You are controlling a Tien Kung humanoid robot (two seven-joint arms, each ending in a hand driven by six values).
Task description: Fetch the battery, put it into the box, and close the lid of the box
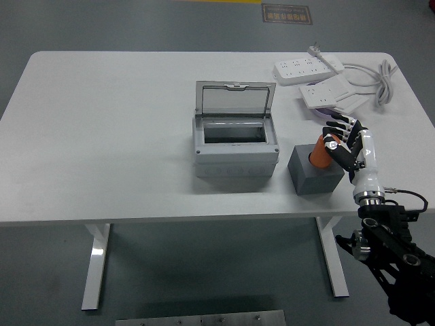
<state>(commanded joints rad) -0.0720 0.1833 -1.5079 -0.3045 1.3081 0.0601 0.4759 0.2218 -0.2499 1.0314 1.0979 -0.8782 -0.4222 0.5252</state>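
Head view: my right hand [342, 144] is curled around the orange battery [318, 153], standing in its grey block [315, 170] near the desk's [102, 136] front right edge. A crooked pull could tip the block. The box [236, 146] lies open.

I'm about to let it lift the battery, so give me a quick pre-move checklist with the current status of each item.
1. Box lid up, clear of the opening: ok.
2. Box interior free to receive the battery: ok, nothing visible in the part that shows.
3. Right robot hand at the orange battery: ok, fingers are beside it.
4. Firm grasp on the battery: cannot tell.
5. Battery seated in the gray holder block: ok, not yet lifted.
6. Path from block to box free of obstacles: ok; the power strips lie farther back.
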